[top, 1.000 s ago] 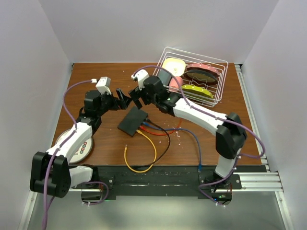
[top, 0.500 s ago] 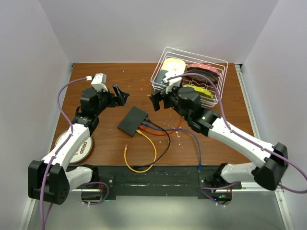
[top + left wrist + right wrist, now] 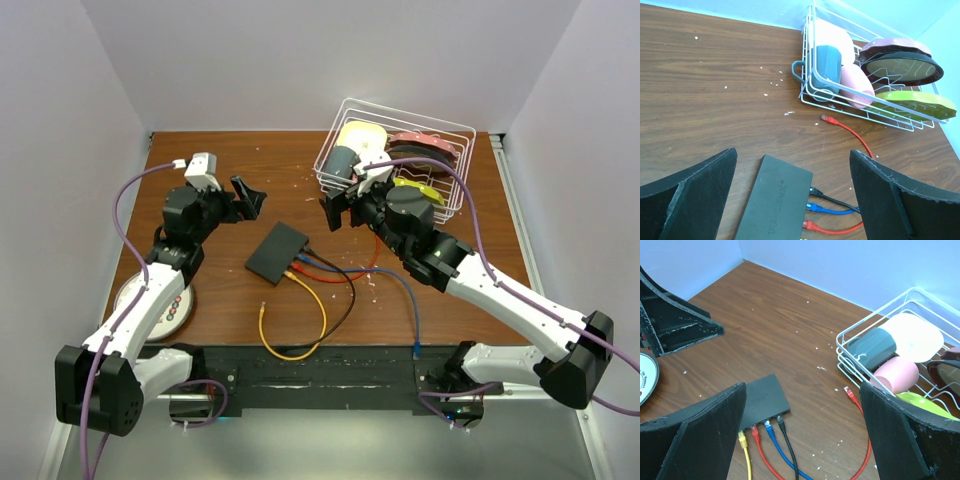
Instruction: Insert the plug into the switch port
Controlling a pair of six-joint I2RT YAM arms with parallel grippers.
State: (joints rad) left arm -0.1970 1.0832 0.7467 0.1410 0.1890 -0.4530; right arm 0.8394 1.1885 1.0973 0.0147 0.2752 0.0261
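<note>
Where seen from above, shows left gripper (image 3: 248, 197) and right gripper (image 3: 333, 211) spread wide, empty, flanking the switch (image 3: 277, 252) mid-table. From left wrist, shows red plug (image 3: 825, 118) loose beside basket (image 3: 803, 60), apart from switch. From right wrist, shows four cables (image 3: 769, 429) seated; risks snagging them, dragging switch.

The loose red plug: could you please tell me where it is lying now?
In the left wrist view, the loose red plug lies on the table between the switch and the white dish basket, nearer the basket.
</note>
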